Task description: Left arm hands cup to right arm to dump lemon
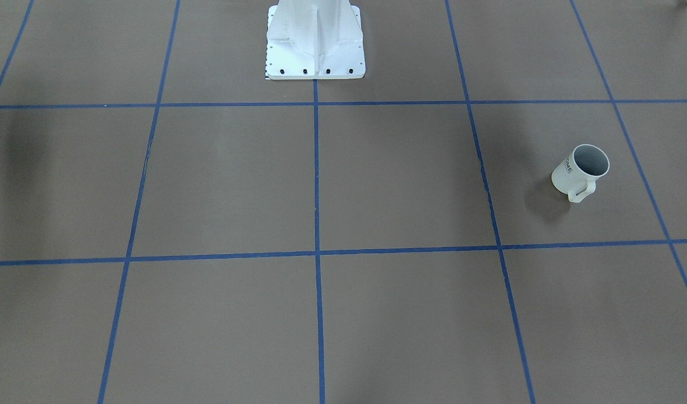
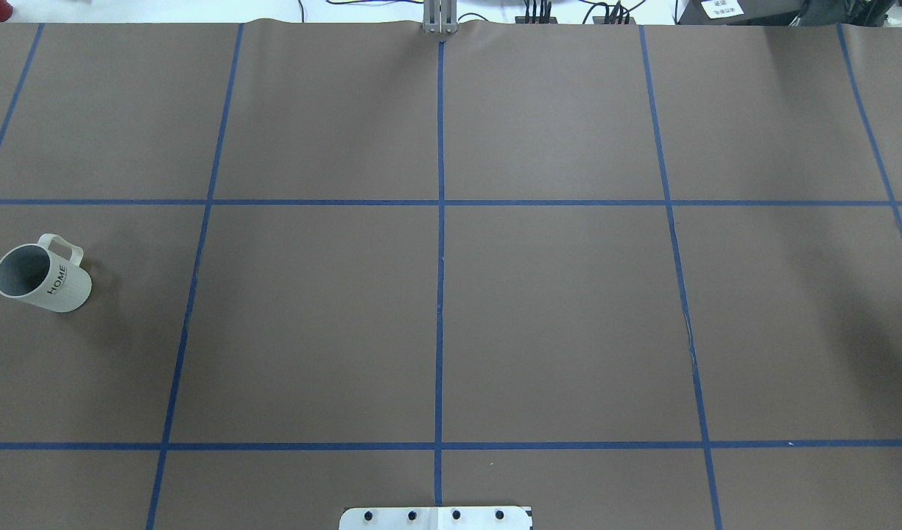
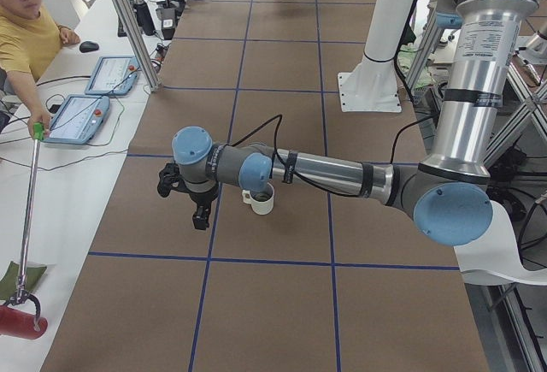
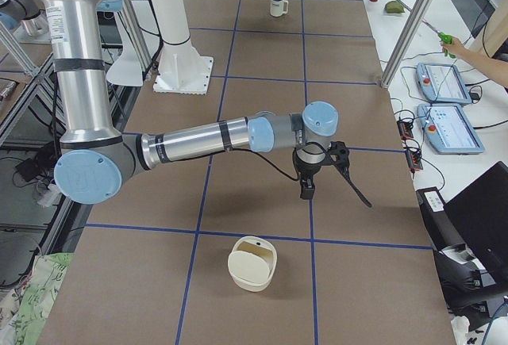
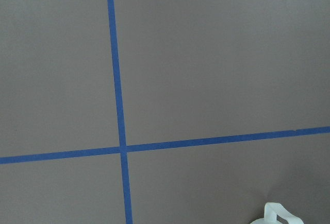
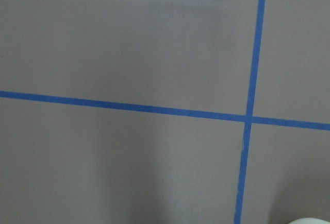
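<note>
Step in hand: we judge this to be the very start, the approach to the pick. The small cream-white mug with a loop handle and dark "HOME" lettering [image 2: 42,274] stands upright on the desk, ungripped.
Mug's place: it sits near the left end effector [image 3: 190,205], lower and off to its forearm side. Only its handle shows, at the bottom edge of the left wrist view.
Left end effector: it is released.
Right end effector [image 4: 321,182]: it is released too. It hangs well apart from the mug.
Lemon: we see none, and the mug's grey inside shows nothing.
Next move: we think the grey tubular left arm [image 3: 325,171] must shift sideways, descend, and grip the mug level.
Surface: the brown paper-covered desk [image 2: 554,309] carries a blue tape grid.
Room: a person in a yellow top [image 3: 30,43] sits beside the desk with tablet-like controllers [image 3: 79,117].
</note>
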Controlling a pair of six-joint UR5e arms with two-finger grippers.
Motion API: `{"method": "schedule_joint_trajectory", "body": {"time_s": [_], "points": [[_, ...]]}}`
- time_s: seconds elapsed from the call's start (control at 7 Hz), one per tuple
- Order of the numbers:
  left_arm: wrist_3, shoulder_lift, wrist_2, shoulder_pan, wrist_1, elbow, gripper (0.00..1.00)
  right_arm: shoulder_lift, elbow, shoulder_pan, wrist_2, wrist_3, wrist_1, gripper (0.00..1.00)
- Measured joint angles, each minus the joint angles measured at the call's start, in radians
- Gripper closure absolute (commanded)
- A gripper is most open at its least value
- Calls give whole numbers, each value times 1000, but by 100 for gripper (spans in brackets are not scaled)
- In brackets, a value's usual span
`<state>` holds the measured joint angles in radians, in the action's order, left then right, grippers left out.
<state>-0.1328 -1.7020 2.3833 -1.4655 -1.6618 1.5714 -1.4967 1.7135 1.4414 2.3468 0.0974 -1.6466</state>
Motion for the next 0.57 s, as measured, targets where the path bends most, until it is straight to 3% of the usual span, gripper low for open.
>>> {"method": "schedule_joint_trajectory", "body": {"time_s": [0.57], "points": [[-169, 104, -1, 222, -139, 65, 0, -54, 0, -38, 35, -10, 168, 0]]}}
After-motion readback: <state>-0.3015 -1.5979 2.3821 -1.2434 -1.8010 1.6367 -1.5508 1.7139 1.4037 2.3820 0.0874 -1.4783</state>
